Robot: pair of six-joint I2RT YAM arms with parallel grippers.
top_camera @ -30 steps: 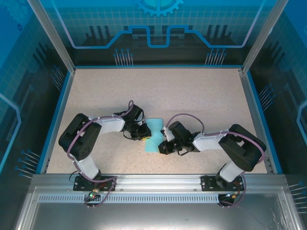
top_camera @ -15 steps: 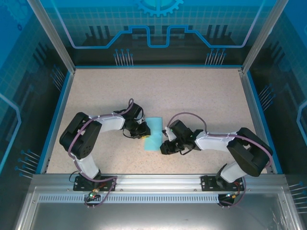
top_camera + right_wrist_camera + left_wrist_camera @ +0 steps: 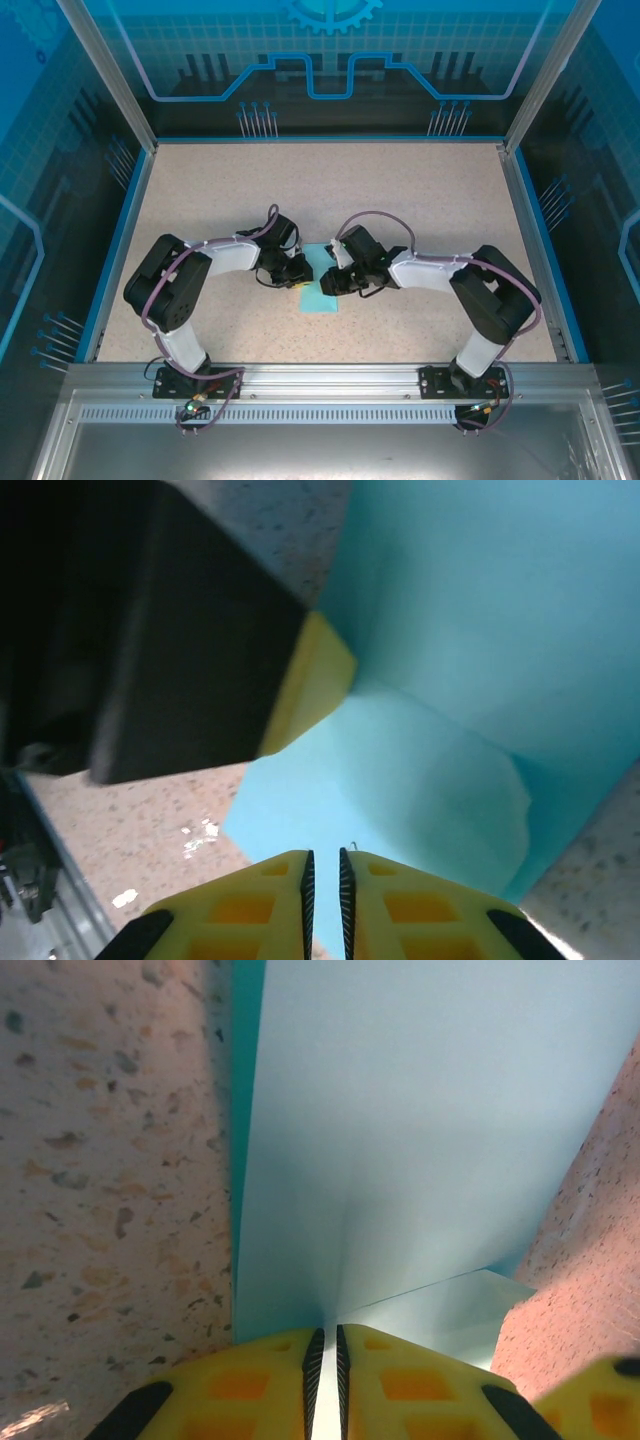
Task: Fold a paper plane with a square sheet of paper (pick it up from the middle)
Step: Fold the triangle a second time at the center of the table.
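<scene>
**Top external view.** The square sheet of paper (image 3: pixel 320 298) lies on the table (image 3: pixel 420 200) just below frame centre, between the two wrists. It is partly folded and looks narrower than a full square. The left gripper (image 3: pixel 299 272) meets its upper left edge. The right gripper (image 3: pixel 328 284) sits over its upper right part. The two grippers are very near each other.

**Left wrist view.** The yellow fingers (image 3: pixel 260 1380) at the bottom edge stand almost together over the sheet, with the paper showing through a slim slit between them. The sheet extends from the fingertips and covers the centre and upper right. A folded flap (image 3: pixel 440 1310) shows at lower right.

**Right wrist view.** The yellow fingers (image 3: pixel 400 905) at the bottom stand almost together, with a slim slit between them. The paper runs up to that slit, but whether it is clamped cannot be told. The left gripper's black body occupies the upper left.

**Hazards.**
- Tearing: the arms drawing apart while both hold the thin sheet.
- Skewed crease: one layer sliding, so the edges misalign.
- Slip: a narrow edge, once pinched, pulling free from the left fingers.
- Collision: the grippers work nearly touching.
</scene>
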